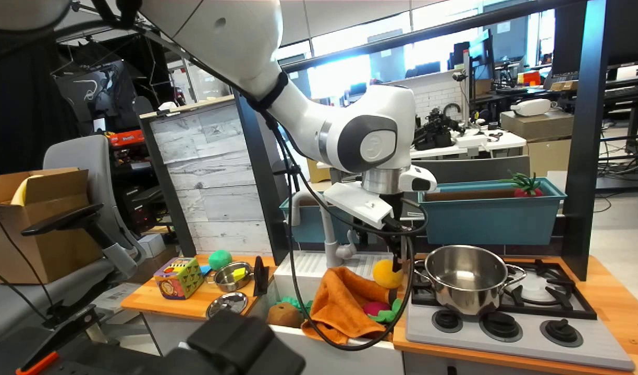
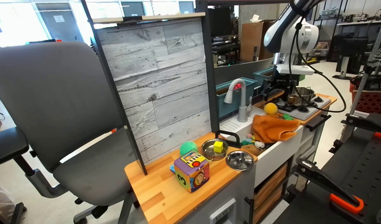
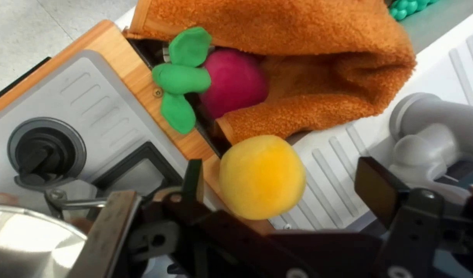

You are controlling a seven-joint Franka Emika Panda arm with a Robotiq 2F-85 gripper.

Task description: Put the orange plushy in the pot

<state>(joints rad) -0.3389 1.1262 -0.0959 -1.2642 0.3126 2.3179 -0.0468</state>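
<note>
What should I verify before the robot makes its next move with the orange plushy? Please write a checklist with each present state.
1. Fingers open: ok, they stand apart.
2. Orange plushy between the fingers in the wrist view: ok.
3. Fingers low enough for a grasp: not yet.
4. Towel not touching the plushy: cannot tell, their edges meet in the wrist view.
5. Pot upright and uncovered on the stove: ok.

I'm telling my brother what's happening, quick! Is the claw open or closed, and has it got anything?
Claw: open, holding nothing; in the wrist view, gaps show on both sides of the orange plushy.
</note>
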